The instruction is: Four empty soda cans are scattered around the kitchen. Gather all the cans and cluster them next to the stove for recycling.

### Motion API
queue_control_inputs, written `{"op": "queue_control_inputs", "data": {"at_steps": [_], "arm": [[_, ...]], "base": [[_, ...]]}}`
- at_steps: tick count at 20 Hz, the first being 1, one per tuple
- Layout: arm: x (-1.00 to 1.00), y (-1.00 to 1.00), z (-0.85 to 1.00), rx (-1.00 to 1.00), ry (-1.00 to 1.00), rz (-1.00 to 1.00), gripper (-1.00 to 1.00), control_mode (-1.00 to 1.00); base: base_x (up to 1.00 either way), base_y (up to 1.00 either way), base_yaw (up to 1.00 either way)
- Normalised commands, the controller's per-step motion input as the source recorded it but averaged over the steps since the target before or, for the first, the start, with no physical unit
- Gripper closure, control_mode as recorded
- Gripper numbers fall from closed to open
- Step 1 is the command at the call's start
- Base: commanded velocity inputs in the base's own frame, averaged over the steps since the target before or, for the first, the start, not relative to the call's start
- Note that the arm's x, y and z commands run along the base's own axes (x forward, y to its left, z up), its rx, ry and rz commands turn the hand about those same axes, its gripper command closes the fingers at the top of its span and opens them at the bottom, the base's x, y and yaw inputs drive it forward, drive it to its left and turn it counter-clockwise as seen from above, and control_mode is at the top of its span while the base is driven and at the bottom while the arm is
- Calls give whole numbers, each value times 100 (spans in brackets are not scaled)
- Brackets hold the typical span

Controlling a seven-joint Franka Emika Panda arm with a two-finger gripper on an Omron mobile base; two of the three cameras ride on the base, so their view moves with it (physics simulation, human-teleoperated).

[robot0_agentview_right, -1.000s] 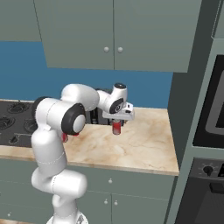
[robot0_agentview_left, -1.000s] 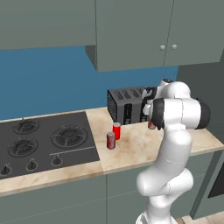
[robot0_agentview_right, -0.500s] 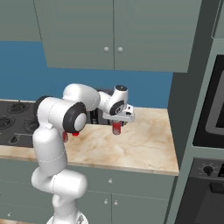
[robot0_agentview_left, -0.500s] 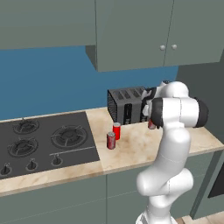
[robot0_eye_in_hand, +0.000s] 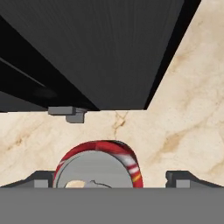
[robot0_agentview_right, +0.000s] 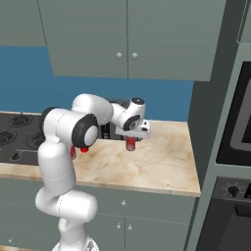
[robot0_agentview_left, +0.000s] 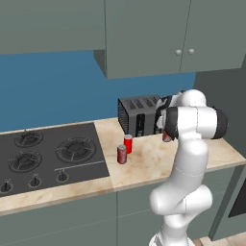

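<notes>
Stove: flat black gas cooktop (robot0_agentview_left: pixel 48 153), far left of beige marble desk (robot0_agentview_left: pixel 158 161).
Cans: two red cylindrical soda cans (robot0_agentview_left: pixel 125 149) just beside stove's right edge, close together.
Toaster: black slotted box (robot0_agentview_left: pixel 139 115) behind.
Pincer: (robot0_agentview_right: pixel 131 141) spread wide, straddling third red can (robot0_eye_in_hand: pixel 98 168), not gripping.

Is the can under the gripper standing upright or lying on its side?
Upright: the hand view looks straight down on the can's round silvery top, and it stands on the counter.
</notes>
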Motion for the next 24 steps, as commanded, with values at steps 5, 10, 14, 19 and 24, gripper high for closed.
{"op": "queue_control_inputs", "data": {"at_steps": [5, 10, 14, 19, 24], "arm": [[-2, 0, -6, 7, 1, 0, 100, -100], [-8, 0, 0, 9, 1, 0, 100, -100], [-13, 0, 2, 9, 0, 0, 100, -100], [-24, 4, 10, 3, 4, 0, 100, -100], [-25, 8, 17, 1, 4, 0, 100, -100]], "base": [[0, 0, 0], [0, 0, 0], [0, 0, 0], [0, 0, 0], [0, 0, 0]]}}
